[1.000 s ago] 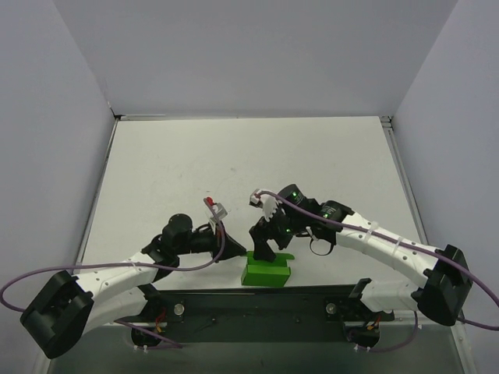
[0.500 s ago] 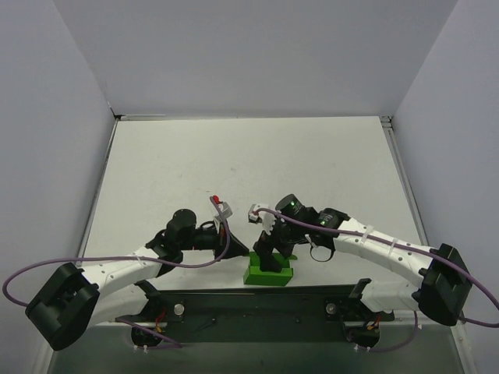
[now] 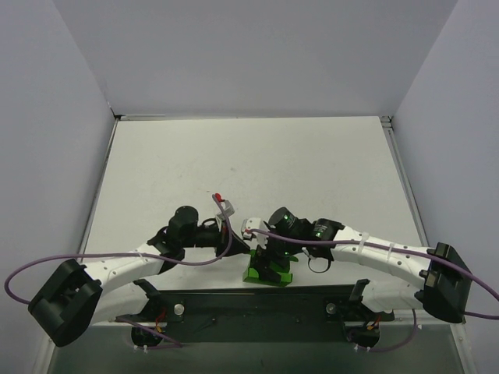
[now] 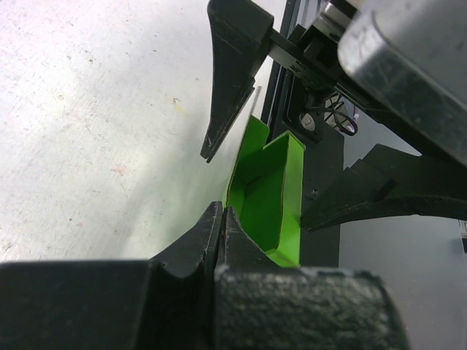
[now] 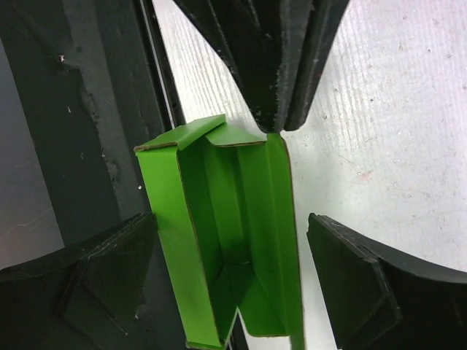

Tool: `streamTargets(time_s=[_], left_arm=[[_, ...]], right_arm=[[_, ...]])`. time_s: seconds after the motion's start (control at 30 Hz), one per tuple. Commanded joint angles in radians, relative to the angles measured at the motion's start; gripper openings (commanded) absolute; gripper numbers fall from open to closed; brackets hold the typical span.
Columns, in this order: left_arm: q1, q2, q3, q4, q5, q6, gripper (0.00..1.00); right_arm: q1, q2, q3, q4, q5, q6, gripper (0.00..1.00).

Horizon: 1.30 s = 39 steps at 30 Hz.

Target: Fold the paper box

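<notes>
Spreading across most of the overhead view, the pale tabletop (image 3: 249, 156) ends near the bottom of the frame in a dark base plate (image 3: 257, 308). Both arms extend from the lower corners and meet just above the plate's middle. Seen from overhead, the paper box (image 3: 267, 274) is mostly covered by the right arm's wrist. Only its lower green edge, its upper left corner and a flap at the right show there, so its shape cannot be read. The right wrist view shows it best: the paper box (image 5: 226, 240) lies open toward the camera as a long trough, on the seam where the pale surface meets the dark plate. Its lower end is cut off by the bottom of the frame, and two small flaps (image 5: 211, 135) are folded over its upper end. The right pincer (image 5: 226, 270) stands wide apart, one finger outside each long wall, clamping nothing. Whether the finger at lower left touches the wall is hard to tell. The left pincer (image 5: 283, 109) enters from the top of that frame, pressed together on the thin edge of the box's wall, its tip right at the box's upper right corner. In the left wrist view its own body fills the bottom as a blur, and the box sits just beyond its tip, between the other pincer's spread fingers (image 4: 230, 73).
</notes>
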Motion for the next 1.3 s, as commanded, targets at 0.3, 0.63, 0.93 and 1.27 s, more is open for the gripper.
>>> streamTargets(time_s=[0.3, 0.63, 0.93, 1.27], left_arm=[[0.01, 0.022, 0.054, -0.002, 0.013, 0.034, 0.0], [0.01, 0.021, 0.051, 0.005, 0.013, 0.032, 0.0], [0.015, -0.022, 0.032, 0.015, -0.085, -0.008, 0.0], [0.029, -0.182, 0.031, -0.065, -0.225, -0.026, 0.64]], right_arm=[[0.05, 0.04, 0.043, -0.064, 0.062, -0.047, 0.89], [0.062, 0.08, 0.039, -0.067, 0.09, -0.054, 0.64], [0.074, 0.071, 0.065, -0.109, 0.174, -0.019, 0.25], [0.073, 0.124, 0.139, -0.212, 0.186, 0.007, 0.01]])
